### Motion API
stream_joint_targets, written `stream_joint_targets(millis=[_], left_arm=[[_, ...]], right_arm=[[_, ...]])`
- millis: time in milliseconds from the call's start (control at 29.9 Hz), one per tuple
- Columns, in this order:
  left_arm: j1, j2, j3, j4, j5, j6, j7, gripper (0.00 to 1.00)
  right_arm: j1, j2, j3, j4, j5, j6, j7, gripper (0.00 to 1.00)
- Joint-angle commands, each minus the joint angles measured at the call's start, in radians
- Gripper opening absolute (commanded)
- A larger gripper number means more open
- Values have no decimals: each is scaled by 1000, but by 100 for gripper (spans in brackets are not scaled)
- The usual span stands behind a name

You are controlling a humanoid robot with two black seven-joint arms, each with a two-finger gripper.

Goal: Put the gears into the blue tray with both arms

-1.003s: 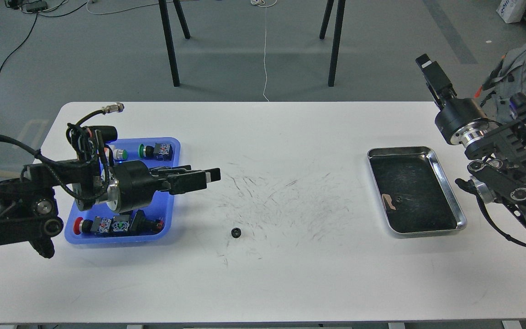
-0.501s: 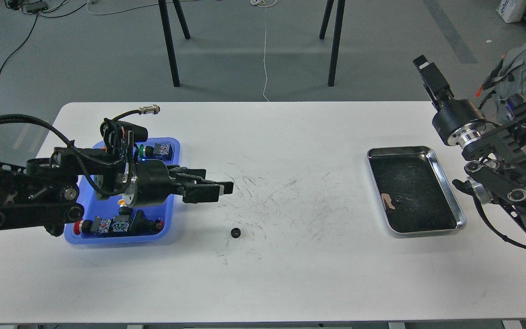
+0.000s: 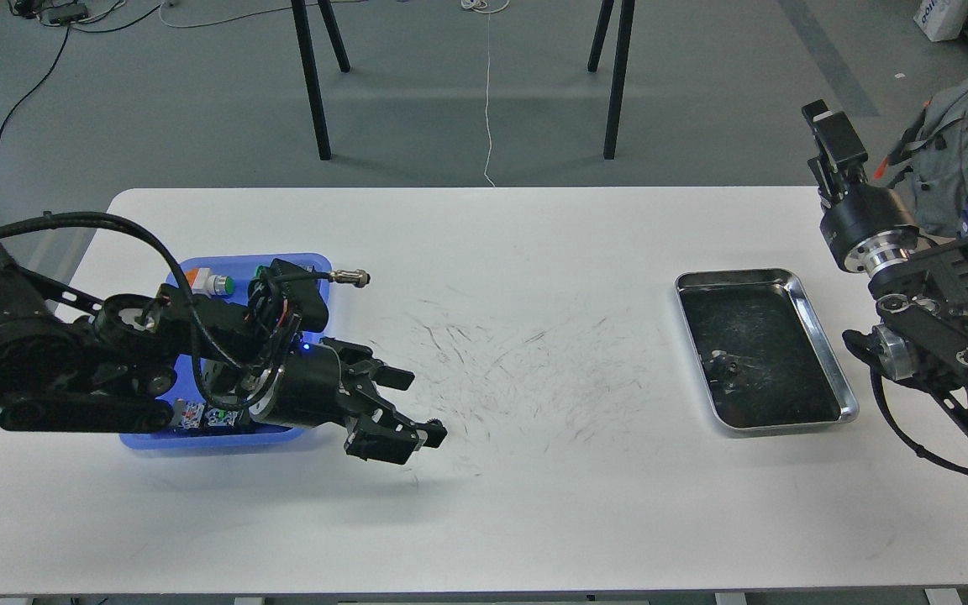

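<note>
My left gripper [image 3: 417, 420], jaws spread and holding nothing, sits right over the gear [image 3: 431, 425] on the table [image 3: 484, 521], just right of the blue tray [image 3: 316, 273]; right-gripper jaws unreadable.

Left claw [image 3: 417, 420] low over table [image 3: 534, 521], fingers spread. Ahead and to its right: bare scuffed tabletop, wide passage up to silver tray [image 3: 820, 336]. Directly behind claw: blue tray [image 3: 316, 269], crowded with switches [image 3: 215, 283], largely covered by own arm. Small toothed piece [image 3: 432, 424] possibly at fingertip; too dark to confirm. Right claw [image 3: 828, 126] high past table's far right corner, air around it free.
</note>
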Motion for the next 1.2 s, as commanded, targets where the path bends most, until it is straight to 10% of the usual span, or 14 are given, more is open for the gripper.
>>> stream_joint_targets(millis=[0,401,1170], left_arm=[[7,-91,8,67,0,10,2,91],[90,-174,59,199,9,70,-1,85],[162,-203,83,294,114,132,-2,75]], right_arm=[[-23,-7,14,-2,69,15,0,96],[-100,-7,183,10,144,193,0,96],[-102,5,197,10,142,196,0,96]])
